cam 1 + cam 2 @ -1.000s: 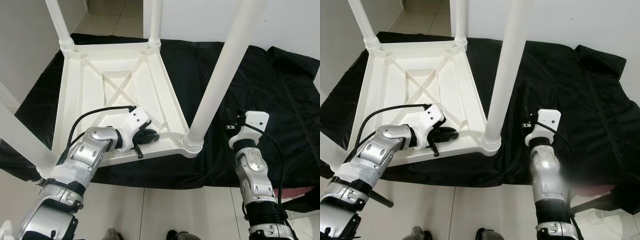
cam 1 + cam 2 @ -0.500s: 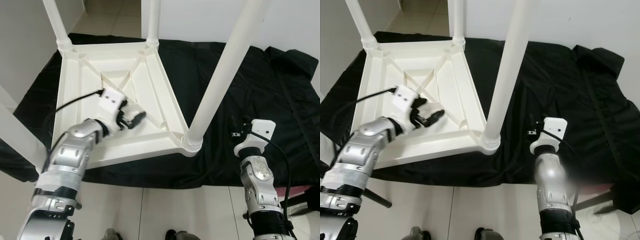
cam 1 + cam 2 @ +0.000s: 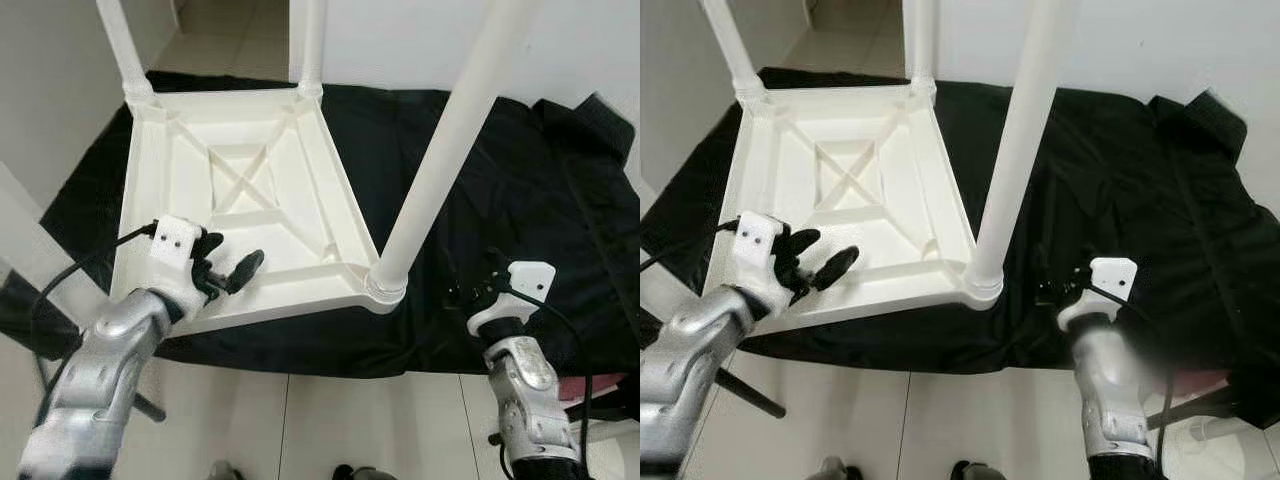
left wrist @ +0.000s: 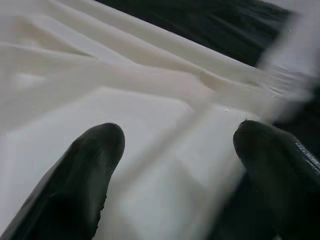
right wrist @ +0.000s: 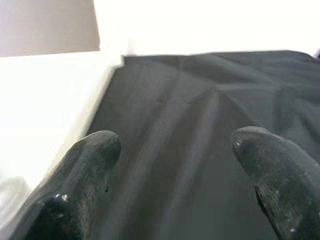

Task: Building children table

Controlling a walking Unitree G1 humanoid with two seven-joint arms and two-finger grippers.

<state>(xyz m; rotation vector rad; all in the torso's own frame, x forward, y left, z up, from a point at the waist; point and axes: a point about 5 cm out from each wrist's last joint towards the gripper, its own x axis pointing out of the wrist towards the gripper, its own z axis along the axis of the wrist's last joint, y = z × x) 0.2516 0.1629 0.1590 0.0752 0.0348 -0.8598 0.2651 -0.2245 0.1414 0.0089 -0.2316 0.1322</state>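
White table [image 3: 250,190] seemingly just under left claw [image 3: 222,268].

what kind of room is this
Probably a room in a home, cleared for furniture assembly: pale tiled floor, plain white walls, and an upturned white plastic children's table lying on a black cloth spread over a work table.
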